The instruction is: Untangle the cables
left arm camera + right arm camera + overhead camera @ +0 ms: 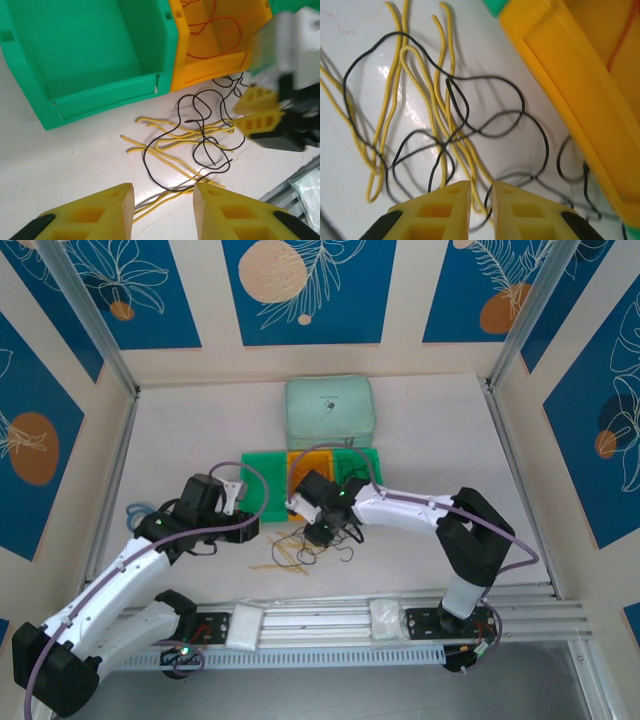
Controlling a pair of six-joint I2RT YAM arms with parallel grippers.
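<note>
On the white bench (440, 440), one red cable (222, 27) lay in the orange bin (210, 70). Black cables (485, 131) and yellow cables (445, 65) lay tangled in front. The right claw (481, 192), barely apart, hovered above; the left claw (162, 195) gaped empty. Most of the untangling remained.

green bins (90, 50) 2 | orange bin (210, 70) 1 | mint case (330, 412) 1 | cables (445, 135) 3 colours
</note>
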